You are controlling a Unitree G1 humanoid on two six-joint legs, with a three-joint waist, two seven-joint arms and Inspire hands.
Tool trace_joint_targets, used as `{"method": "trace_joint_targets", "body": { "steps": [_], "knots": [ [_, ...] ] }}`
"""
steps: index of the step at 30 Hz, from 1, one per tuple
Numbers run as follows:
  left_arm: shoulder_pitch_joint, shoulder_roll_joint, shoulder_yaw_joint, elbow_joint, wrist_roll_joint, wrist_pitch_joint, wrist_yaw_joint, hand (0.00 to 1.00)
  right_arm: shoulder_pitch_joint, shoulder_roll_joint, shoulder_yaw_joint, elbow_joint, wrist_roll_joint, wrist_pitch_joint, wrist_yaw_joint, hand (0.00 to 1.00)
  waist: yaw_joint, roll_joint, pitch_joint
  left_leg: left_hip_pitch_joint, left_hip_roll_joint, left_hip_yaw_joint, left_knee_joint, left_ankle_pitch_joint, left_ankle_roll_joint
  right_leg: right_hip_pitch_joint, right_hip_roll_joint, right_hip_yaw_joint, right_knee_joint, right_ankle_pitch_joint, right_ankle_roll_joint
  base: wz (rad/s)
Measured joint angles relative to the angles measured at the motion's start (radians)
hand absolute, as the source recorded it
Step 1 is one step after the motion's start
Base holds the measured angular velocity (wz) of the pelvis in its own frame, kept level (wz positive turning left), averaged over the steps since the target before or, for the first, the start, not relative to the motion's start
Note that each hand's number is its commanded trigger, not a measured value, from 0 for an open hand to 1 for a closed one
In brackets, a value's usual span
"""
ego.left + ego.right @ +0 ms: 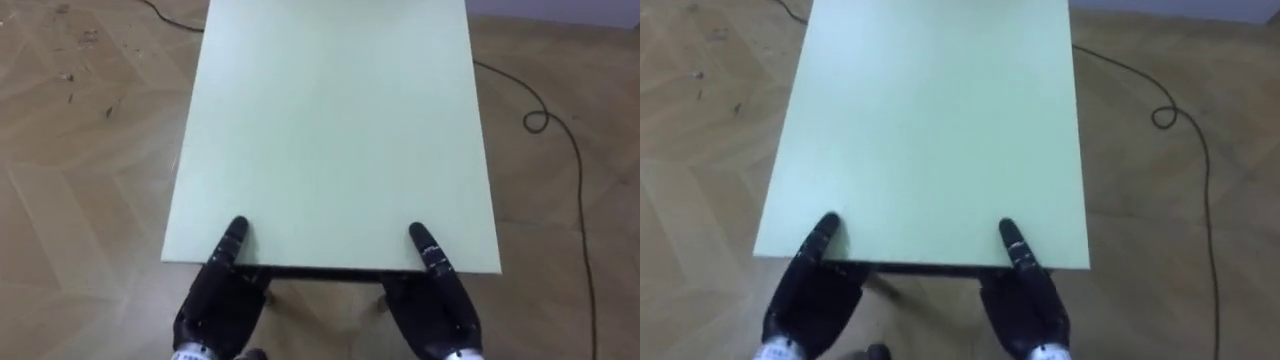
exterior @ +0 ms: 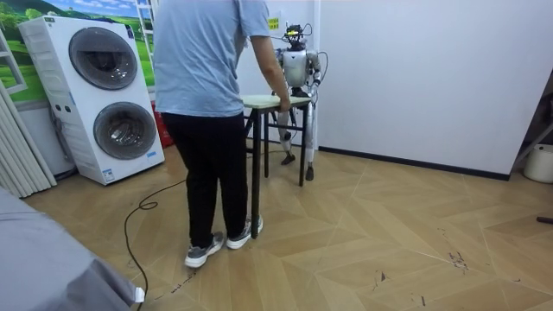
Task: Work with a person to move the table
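Observation:
A pale green table [image 1: 320, 130] with dark legs stretches away from me over the wood floor. My left hand [image 1: 215, 300] and right hand [image 1: 440, 300] grip its near edge, each with the thumb laid on top and the palm below the board; the other fingers are hidden under it. In the room view I stand at the table's [image 2: 263, 101] far end by the white wall. A person [image 2: 203, 86] in a light blue shirt and dark trousers stands at the opposite end, back to the camera, with one hand [image 2: 283, 105] at the table's side edge.
A dark cable [image 1: 560, 150] loops over the floor to the table's right. Stacked white washing machines [image 2: 104, 95] stand at the room view's left, a white wall [image 2: 415, 78] is close behind me, and a pale bucket [image 2: 540, 162] sits at the far right.

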Motion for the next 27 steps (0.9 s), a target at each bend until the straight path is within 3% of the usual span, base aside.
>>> {"method": "trace_joint_targets", "body": {
  "steps": [3, 5, 6, 8, 9, 10, 11, 12, 13, 15, 17, 18, 19, 20, 21, 22, 23, 24, 25, 26, 27],
  "knots": [
    [0.012, 0.006, -0.008, 0.013, 0.0, 0.0, -0.014, 1.0, 0.016, 0.003, -0.004, 0.002, -0.008, 0.01, 0.001, 1.0, 0.002, 0.001, -0.0001, 0.024, 0.005, -0.01, -0.083, 0.063, -0.008, -0.003, 0.021, -0.015, -0.015, 0.019, -0.026, 0.1],
    [0.027, 0.009, -0.02, 0.019, 0.0, -0.003, -0.023, 1.0, 0.043, 0.002, 0.0, 0.002, -0.007, 0.005, 0.007, 1.0, 0.025, 0.013, -0.0037, 0.052, 0.021, -0.02, -0.147, 0.123, -0.017, -0.002, 0.052, -0.018, -0.025, 0.037, -0.046, -0.08],
    [0.025, 0.017, -0.028, 0.019, 0.0, -0.006, -0.022, 1.0, 0.047, 0.002, 0.004, 0.002, -0.004, -0.003, 0.007, 1.0, 0.042, 0.022, -0.001, 0.076, 0.035, -0.021, -0.205, 0.17, -0.026, -0.002, 0.072, -0.028, -0.037, 0.052, -0.063, -0.14],
    [0.022, 0.014, -0.042, 0.023, 0.001, -0.023, -0.021, 1.0, 0.048, 0.002, 0.006, 0.003, -0.004, -0.013, 0.01, 1.0, 0.05, 0.042, -0.0039, 0.107, 0.048, -0.026, -0.297, 0.245, -0.041, -0.009, 0.102, -0.048, -0.057, 0.069, -0.088, -0.03],
    [0.021, 0.012, -0.047, 0.029, 0.001, -0.032, -0.021, 1.0, 0.048, 0.004, 0.005, 0.006, -0.004, -0.016, 0.011, 1.0, 0.048, 0.043, -0.0055, 0.106, 0.043, -0.023, -0.282, 0.238, -0.033, -0.017, 0.095, -0.064, -0.053, 0.072, -0.101, -0.1],
    [0.024, 0.009, -0.055, 0.036, -0.005, -0.048, -0.021, 1.0, 0.045, 0.003, 0.005, 0.007, -0.01, -0.016, 0.01, 1.0, 0.051, 0.037, -0.0032, 0.097, 0.031, -0.012, -0.178, 0.154, -0.018, -0.031, 0.072, -0.089, -0.043, 0.075, -0.116, -0.34],
    [0.039, 0.006, -0.055, 0.036, -0.022, -0.054, -0.022, 1.0, 0.044, 0.001, 0.005, 0.007, -0.018, -0.016, 0.01, 1.0, 0.056, 0.042, -0.0034, 0.094, 0.024, -0.005, -0.035, 0.035, -0.008, -0.031, 0.042, -0.121, -0.043, 0.085, -0.118, -0.59],
    [0.06, 0.004, -0.054, 0.036, -0.036, -0.059, -0.029, 1.0, 0.039, -0.001, 0.005, 0.009, -0.035, -0.015, 0.01, 1.0, 0.059, 0.057, -0.0033, 0.095, 0.025, -0.007, 0.105, -0.064, -0.002, -0.029, 0.029, -0.157, -0.043, 0.097, -0.118, -0.53],
    [0.07, 0.0, -0.054, 0.036, -0.04, -0.059, -0.033, 1.0, 0.038, -0.005, 0.005, 0.01, -0.043, -0.015, 0.01, 1.0, 0.058, 0.067, -0.0018, 0.096, 0.025, -0.013, 0.165, -0.101, -0.003, -0.028, 0.025, -0.175, -0.043, 0.104, -0.117, -0.46],
    [0.121, -0.02, -0.055, 0.029, -0.041, -0.055, -0.04, 1.0, 0.051, -0.02, 0.006, 0.009, -0.067, -0.007, 0.012, 1.0, 0.036, 0.111, -0.0002, 0.132, 0.026, -0.033, 0.383, -0.208, 0.001, -0.006, 0.02, -0.255, -0.042, 0.114, -0.115, -0.19],
    [0.152, -0.018, -0.052, 0.014, -0.04, -0.041, -0.04, 1.0, 0.066, -0.021, 0.002, 0.008, -0.081, -0.002, 0.013, 1.0, 0.02, 0.127, 0.0027, 0.204, 0.034, -0.03, 0.484, -0.239, 0.008, 0.007, 0.012, -0.309, -0.03, 0.114, -0.115, 0.0],
    [0.156, -0.019, -0.052, 0.014, -0.04, -0.04, -0.04, 1.0, 0.069, -0.021, 0.002, 0.007, -0.082, -0.002, 0.014, 1.0, 0.019, 0.131, 0.0028, 0.232, 0.036, -0.027, 0.502, -0.237, 0.008, 0.008, 0.01, -0.322, -0.026, 0.114, -0.115, -0.06],
    [0.16, -0.02, -0.052, 0.013, -0.039, -0.038, -0.041, 1.0, 0.072, -0.021, 0.001, 0.007, -0.082, -0.002, 0.014, 1.0, 0.016, 0.144, 0.0013, 0.311, 0.052, -0.021, 0.507, -0.238, 0.006, 0.006, 0.001, -0.374, -0.007, 0.114, -0.115, 0.11],
    [0.154, -0.02, -0.047, 0.01, -0.029, -0.038, -0.043, 1.0, 0.071, -0.025, -0.001, 0.007, -0.084, -0.004, 0.017, 1.0, 0.01, 0.149, 0.0128, 0.341, 0.047, -0.02, 0.436, -0.274, -0.013, -0.014, -0.012, -0.377, 0.046, 0.105, -0.116, 0.41],
    [0.152, -0.018, -0.043, 0.01, -0.018, -0.037, -0.043, 1.0, 0.081, -0.015, 0.0, 0.008, -0.088, -0.004, 0.016, 1.0, -0.009, 0.132, 0.014, 0.338, 0.015, -0.031, 0.382, -0.278, -0.014, -0.074, 0.009, -0.3, 0.081, 0.089, -0.161, 0.53],
    [0.15, -0.013, -0.047, 0.009, -0.016, -0.037, -0.044, 1.0, 0.085, -0.014, 0.002, 0.008, -0.087, -0.004, 0.019, 1.0, -0.01, 0.127, 0.0089, 0.332, 0.009, -0.038, 0.354, -0.278, -0.014, -0.101, 0.048, -0.249, 0.072, 0.09, -0.172, 0.41],
    [0.146, -0.001, -0.043, -0.002, -0.017, -0.037, -0.045, 1.0, 0.085, -0.013, 0.007, 0.003, -0.082, -0.005, 0.026, 1.0, -0.012, 0.103, -0.0063, 0.317, -0.014, -0.062, 0.296, -0.282, -0.02, -0.148, 0.124, -0.171, 0.014, 0.121, -0.214, 0.39],
    [0.135, -0.007, -0.041, -0.007, -0.02, -0.03, -0.047, 1.0, 0.085, -0.021, 0.004, -0.021, -0.078, -0.014, 0.027, 1.0, -0.027, 0.11, -0.0016, 0.3, -0.03, -0.079, 0.326, -0.309, -0.056, -0.166, 0.142, -0.18, -0.024, 0.163, -0.233, 0.26],
    [0.129, -0.029, -0.043, -0.004, -0.016, -0.022, -0.045, 1.0, 0.082, -0.032, -0.004, -0.031, -0.075, -0.02, 0.027, 1.0, -0.024, 0.143, 0.0061, 0.304, -0.006, -0.078, 0.38, -0.317, -0.058, -0.167, 0.15, -0.204, -0.018, 0.162, -0.241, 0.0],
    [0.13, -0.043, -0.043, -0.004, -0.019, -0.014, -0.042, 1.0, 0.064, -0.042, -0.002, -0.03, -0.078, -0.025, 0.024, 1.0, -0.023, 0.178, 0.0046, 0.334, 0.01, -0.083, 0.427, -0.321, -0.057, -0.173, 0.159, -0.248, -0.005, 0.164, -0.253, -0.22],
    [0.126, -0.037, -0.043, -0.009, -0.024, -0.012, -0.043, 1.0, 0.049, -0.04, 0.001, -0.028, -0.078, -0.03, 0.021, 1.0, -0.032, 0.182, 0.0054, 0.376, 0.001, -0.095, 0.389, -0.321, -0.058, -0.187, 0.156, -0.273, -0.007, 0.173, -0.263, -0.07]
  ]
}}
